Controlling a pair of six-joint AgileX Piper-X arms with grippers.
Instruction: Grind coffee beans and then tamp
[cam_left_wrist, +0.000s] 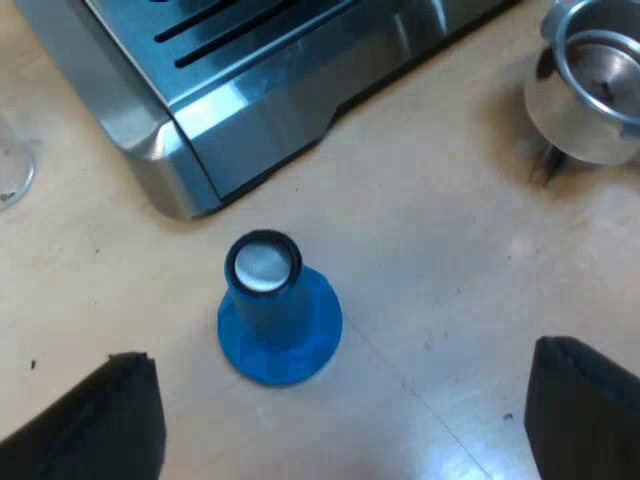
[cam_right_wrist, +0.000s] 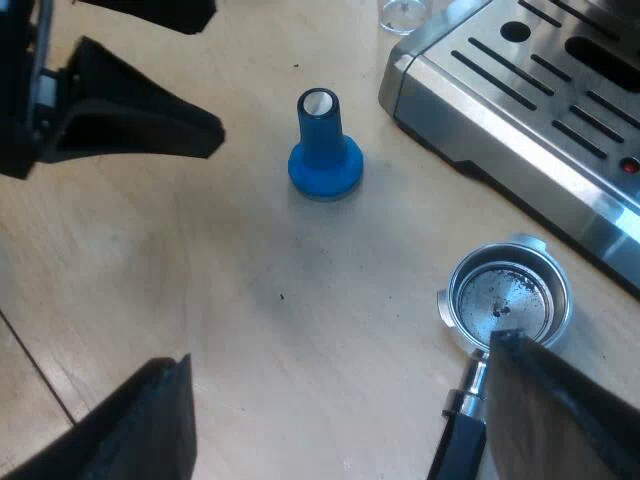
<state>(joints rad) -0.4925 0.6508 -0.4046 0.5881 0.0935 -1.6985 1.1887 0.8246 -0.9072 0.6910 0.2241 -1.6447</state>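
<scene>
Left gripper (cam_left_wrist: 340, 385): fingers spread wide, empty. Blue tamper (cam_left_wrist: 278, 310) stands upright on the table (cam_left_wrist: 450, 250), just ahead of the fingers and midway between them, near the espresso machine (cam_left_wrist: 250, 90) corner. Right gripper (cam_right_wrist: 340, 400): wide open, empty. The portafilter (cam_right_wrist: 508, 300) lies beside one finger, basket up, dark specks inside.

your left gripper (cam_left_wrist: 345, 415) has two matte black, wedge-shaped fingers (cam_left_wrist: 100, 425); your right gripper (cam_right_wrist: 350, 420) looks alike, its finger edges perhaps slightly rounded.
</scene>
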